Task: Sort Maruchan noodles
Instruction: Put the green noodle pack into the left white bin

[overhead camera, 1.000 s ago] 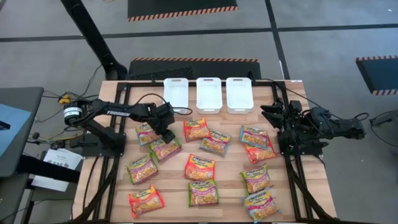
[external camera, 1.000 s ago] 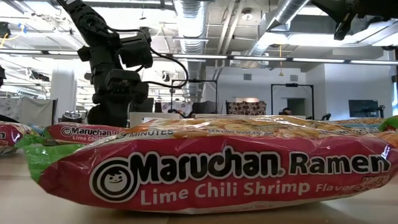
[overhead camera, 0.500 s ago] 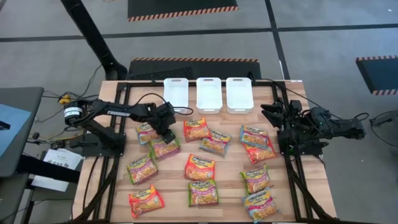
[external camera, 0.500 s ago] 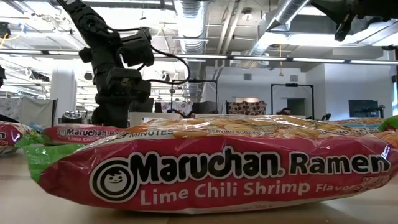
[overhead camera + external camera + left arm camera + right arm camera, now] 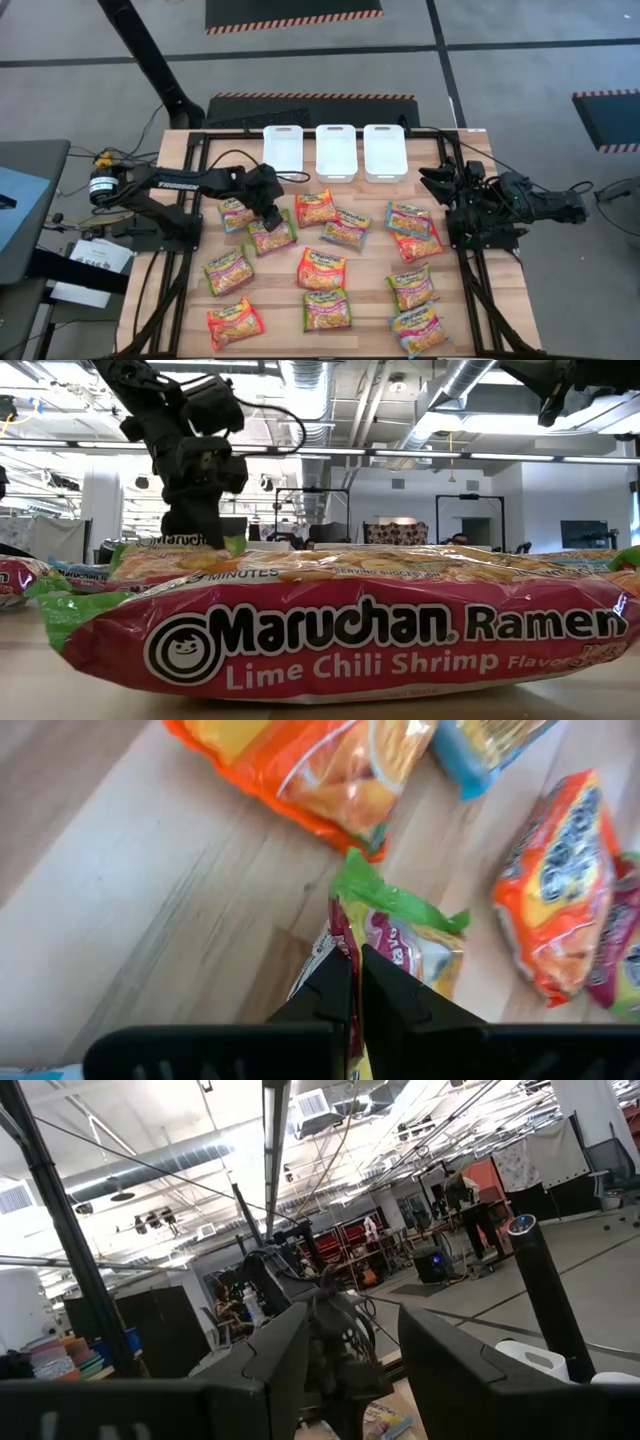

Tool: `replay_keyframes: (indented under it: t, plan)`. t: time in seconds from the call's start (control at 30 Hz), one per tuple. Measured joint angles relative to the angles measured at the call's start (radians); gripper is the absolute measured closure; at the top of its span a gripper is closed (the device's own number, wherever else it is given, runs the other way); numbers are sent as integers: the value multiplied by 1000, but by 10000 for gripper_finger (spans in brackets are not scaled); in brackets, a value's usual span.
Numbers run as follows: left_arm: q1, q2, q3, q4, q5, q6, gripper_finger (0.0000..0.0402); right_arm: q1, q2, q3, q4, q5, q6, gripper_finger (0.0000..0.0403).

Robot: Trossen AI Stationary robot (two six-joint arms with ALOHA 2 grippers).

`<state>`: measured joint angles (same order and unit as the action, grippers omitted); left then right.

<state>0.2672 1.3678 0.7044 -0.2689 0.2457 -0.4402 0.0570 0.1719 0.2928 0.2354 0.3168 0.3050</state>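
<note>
My left gripper [image 5: 266, 212] was pinched shut on the edge of a green-edged packet [image 5: 272, 233], which from above sat at about nine o'clock from the table's [image 5: 470, 310] centre, just below a blue-edged packet [image 5: 236, 212]. My left wrist camera showed what the overhead one could not: the two dark fingers [image 5: 330, 990] pressed together with the packet's crimped green end [image 5: 385, 895] sticking out past them, and the wood below. The low camera added that this packet [image 5: 165, 555] hung tilted under the gripper [image 5: 195, 525], behind a big red Lime Chili Shrimp packet [image 5: 340, 630] filling the foreground. Only the overhead picture gave the whole spread: the other packets scattered over the boards and three white bins [image 5: 335, 152] in a row at twelve o'clock. My right gripper [image 5: 440, 185] waited at three o'clock, its fingers [image 5: 440, 1355] spread apart and holding nothing.
</note>
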Motion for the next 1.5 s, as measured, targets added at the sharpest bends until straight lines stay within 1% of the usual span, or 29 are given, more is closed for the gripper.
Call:
replay_keyframes:
  t: [0.27,0.37,0.57,0.77,1.03,1.27,1.5]
  plan:
    - [-2,-72,0,0,-19,-9,401,0,0,0,0,0,0,221]
    - [-2,-79,0,7,-22,-9,401,0,0,0,0,0,0,221]
    - [-2,-79,1,83,-22,-9,401,0,0,0,-1,0,0,221]
    - [-1,-79,1,108,-25,9,401,0,0,0,-1,0,0,221]
    - [2,-116,1,160,-61,13,401,0,0,0,-1,0,0,221]
    - [28,-169,1,151,-88,18,401,0,0,0,-4,0,0,221]
    - [45,-240,1,155,-157,38,401,0,0,0,-6,0,0,221]
